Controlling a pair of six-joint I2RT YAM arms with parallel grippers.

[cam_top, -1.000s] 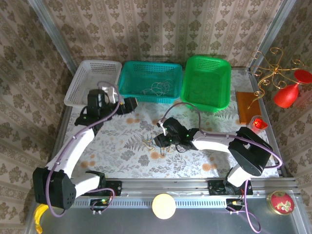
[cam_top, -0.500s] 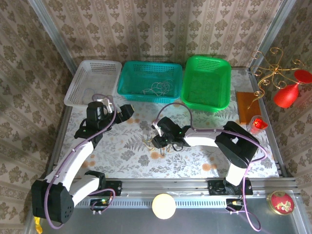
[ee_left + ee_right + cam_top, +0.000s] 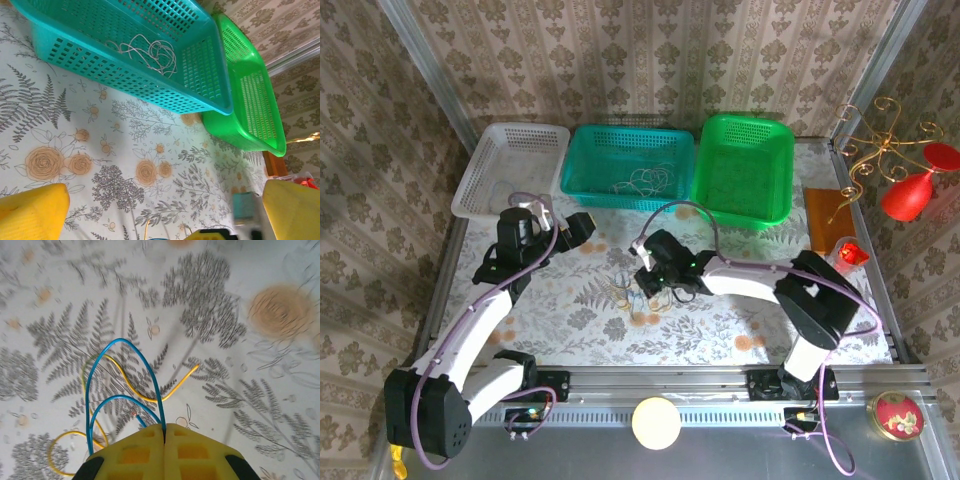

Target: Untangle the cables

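1. At the centre of the flowered table (image 3: 560,330), the right claw (image 3: 164,427) has its yellow fingers pressed together on the blue cable (image 3: 122,339), whose two loops arch up out of the grip.
2. Through those loops runs the yellow cable (image 3: 180,382), crossing the blue strands and curling into a ring of its own at the lower left. Whether it is caught in the pinch as well cannot be told.
3. Parting blue from yellow looks to be the step in hand. The next move likely calls for a slow draw of the blue cable clear of the yellow one, which may ride along unless something holds it down.
4. Off to the left, the left claw (image 3: 582,225) hangs near the teal basket (image 3: 582,190), fingers spread wide and holding nothing. It seems well placed to come across and pin the yellow strand.
5. Inside the teal basket the white cable (image 3: 150,50) lies loosely coiled, well apart from the other two; the green basket (image 3: 740,122) stands just beside.
6. From overhead the tangle reads as a faint scribble beside the right claw. The right wrist camera resolves each crossing, while the left wrist camera gives the clearest look at the white cable.
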